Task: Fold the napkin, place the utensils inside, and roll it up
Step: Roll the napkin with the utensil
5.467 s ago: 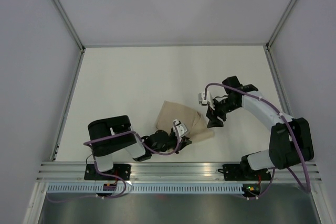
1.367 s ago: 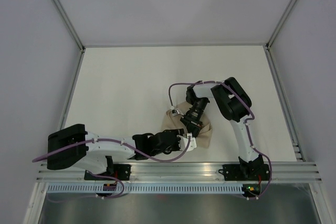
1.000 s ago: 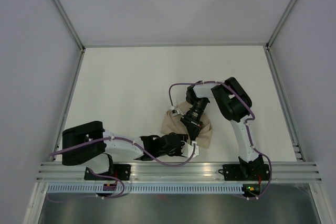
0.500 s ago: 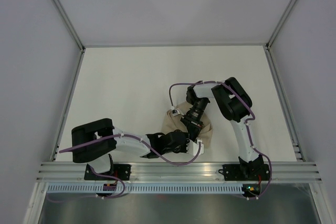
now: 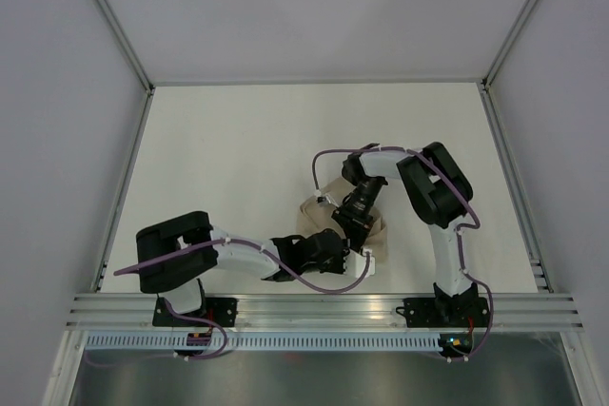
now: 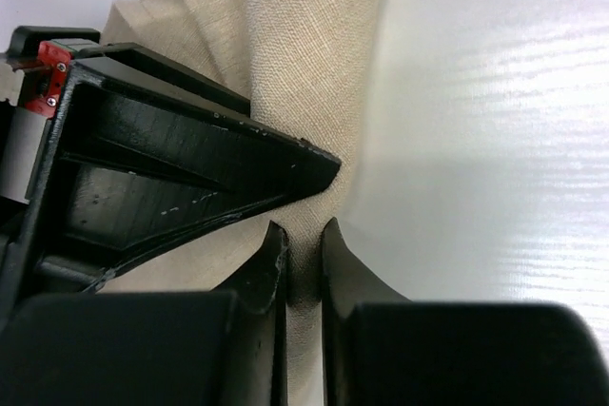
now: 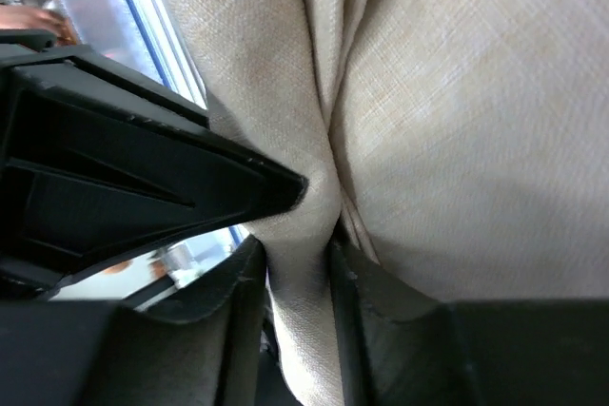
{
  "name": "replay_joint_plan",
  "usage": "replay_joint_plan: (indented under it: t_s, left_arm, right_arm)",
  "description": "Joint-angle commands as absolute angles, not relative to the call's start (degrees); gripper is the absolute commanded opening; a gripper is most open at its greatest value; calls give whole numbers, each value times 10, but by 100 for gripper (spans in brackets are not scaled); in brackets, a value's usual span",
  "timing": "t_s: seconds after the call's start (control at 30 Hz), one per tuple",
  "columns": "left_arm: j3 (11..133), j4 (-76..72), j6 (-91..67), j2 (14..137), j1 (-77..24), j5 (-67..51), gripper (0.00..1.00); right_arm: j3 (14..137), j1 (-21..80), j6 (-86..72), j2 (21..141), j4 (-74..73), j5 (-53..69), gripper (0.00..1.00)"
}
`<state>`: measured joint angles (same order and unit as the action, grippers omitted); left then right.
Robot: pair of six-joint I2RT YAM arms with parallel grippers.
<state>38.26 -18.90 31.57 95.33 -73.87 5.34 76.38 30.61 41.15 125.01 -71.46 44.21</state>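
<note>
White tabletop [image 5: 238,159] with pale walls on three sides forms the work area; both arms reach to its lower centre.

1. Left gripper [image 6: 303,242]: jaws narrow, clamped on a raised ridge of the napkin [image 6: 309,54]. The cloth fills the gap between the fingers and runs upward as a rolled or folded band. This grip probably anchors one end of the bundle so it does not unroll.
2. Right gripper [image 7: 297,252]: jaws also narrow, pinching a pleat where two cloth layers meet. Gripping at the seam probably keeps the layers together while the roll is tightened.
3. Napkin position: gathered into a compact bundle in the lower centre of the top view, between and partly under the two grippers and near the front edge of the table.

Visibility limits:
- The utensils cannot be made out in any view. Whether they are inside the cloth cannot be determined.
- A black wedge-shaped body [image 6: 162,168] fills the left of the left wrist view. It is probably the other gripper, but this is unconfirmed.
- In the top view the grippers cover most of the bundle, so its exact shape is unclear.
</note>
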Motion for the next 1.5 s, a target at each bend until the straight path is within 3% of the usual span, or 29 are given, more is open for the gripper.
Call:
replay_joint_plan:
  t_s: [0.0,0.23,0.47,0.63,0.97,1.17,1.47]
  left_arm:
    - [392,-133,244,981,-726,-35,2]
    - [394,-140,195,986,-697,-96,2]
    - [411,-130,135,1001,-648,-183,2]
    - [421,-131,95,1019,-600,-281,2]
    - [480,-116,18,1110,-525,-455,2]
    - [501,-124,-25,1157,-493,-512,2]
    - [513,-118,-42,1188,-472,-531,2]
  right_arm:
    - [750,289,424,1209,-516,301,43]
    - [753,253,377,1088,-480,317,57]
    - [743,177,337,1005,-430,370,58]
    - [725,111,408,940,-456,434,59]
    - [563,106,568,782,-460,446,63]
    - [486,142,610,728,-451,419,65]
    - [374,302,534,659,-349,296,69]
